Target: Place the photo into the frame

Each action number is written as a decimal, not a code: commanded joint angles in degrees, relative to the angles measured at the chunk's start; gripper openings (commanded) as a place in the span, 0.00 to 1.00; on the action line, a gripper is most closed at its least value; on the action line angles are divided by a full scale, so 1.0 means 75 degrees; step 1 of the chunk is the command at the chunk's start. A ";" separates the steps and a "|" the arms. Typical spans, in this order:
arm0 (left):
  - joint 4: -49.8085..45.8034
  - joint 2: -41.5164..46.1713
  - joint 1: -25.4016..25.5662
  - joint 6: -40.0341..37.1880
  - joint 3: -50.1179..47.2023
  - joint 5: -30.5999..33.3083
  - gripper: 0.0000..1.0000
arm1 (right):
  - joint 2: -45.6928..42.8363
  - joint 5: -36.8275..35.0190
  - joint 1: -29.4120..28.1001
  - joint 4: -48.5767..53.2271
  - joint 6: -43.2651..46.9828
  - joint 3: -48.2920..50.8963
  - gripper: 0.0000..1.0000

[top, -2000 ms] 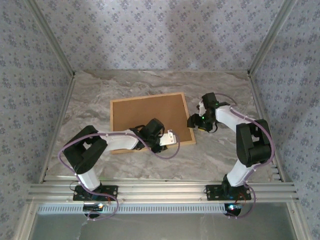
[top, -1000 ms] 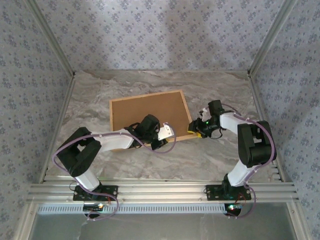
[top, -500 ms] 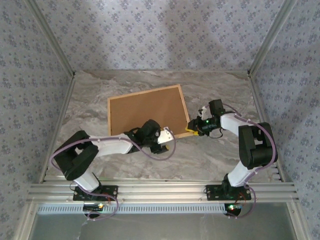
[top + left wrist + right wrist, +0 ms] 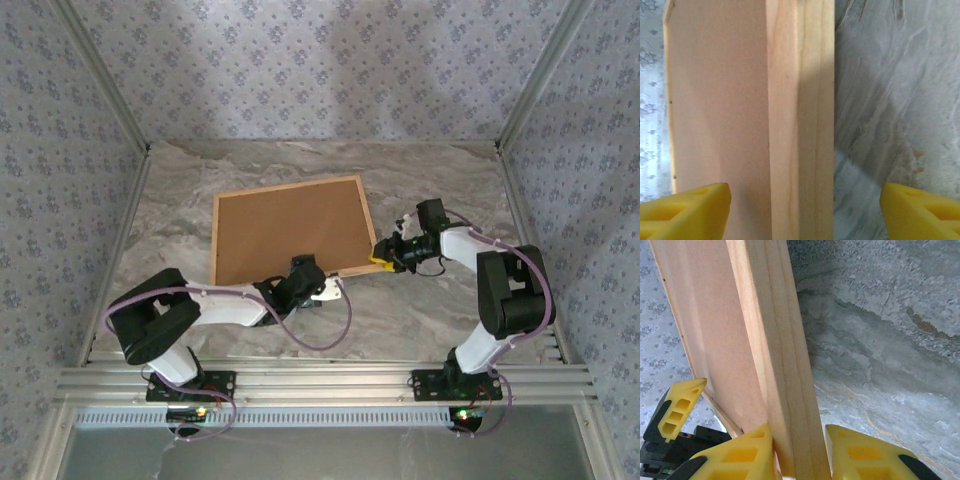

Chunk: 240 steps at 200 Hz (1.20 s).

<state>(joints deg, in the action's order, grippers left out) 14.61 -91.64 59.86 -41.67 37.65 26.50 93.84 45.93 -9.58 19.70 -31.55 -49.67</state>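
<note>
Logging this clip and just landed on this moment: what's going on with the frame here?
Both arms are at the near edge of the frame, which shows its brown backing board. The right gripper is clamped on the wooden rail by the near right corner, jaws tight on both sides. The left gripper straddles the near rail with its jaws open, gripping nothing. The frame looks tipped up off the table.

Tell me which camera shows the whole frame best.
The top external view: the frame appears whole, brown backing showing. The left wrist view gives a close-up of one rail inside the open left gripper; the right wrist view shows a rail pinched by the right gripper.
</note>
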 commanded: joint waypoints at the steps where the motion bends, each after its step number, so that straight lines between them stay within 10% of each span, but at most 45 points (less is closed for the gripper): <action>1: 0.0819 -0.0132 0.0152 -0.0577 -0.0176 0.0634 0.73 | -0.0090 0.0134 -0.0076 0.0278 -0.0267 -0.0108 0.28; 98: 0.1871 -0.0200 0.0322 -0.1253 -0.0416 0.1050 0.24 | 0.0164 0.0158 -0.0083 0.0756 -0.0052 -0.0679 0.33; 165: 0.1293 0.0764 -0.0001 -0.1304 -0.0132 0.0689 0.00 | -0.1177 -0.0506 0.0785 0.1697 0.0834 -0.1439 0.60; 240: -0.1686 0.3525 -0.1423 0.0217 0.1171 -0.1606 0.00 | -0.2919 -0.1826 0.0913 -0.1454 0.1784 -0.1926 0.66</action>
<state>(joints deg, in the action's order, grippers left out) 7.60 -72.42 52.75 -49.32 39.99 21.85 73.25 34.70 -2.09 19.44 -22.48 -62.52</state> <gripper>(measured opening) 0.213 0.655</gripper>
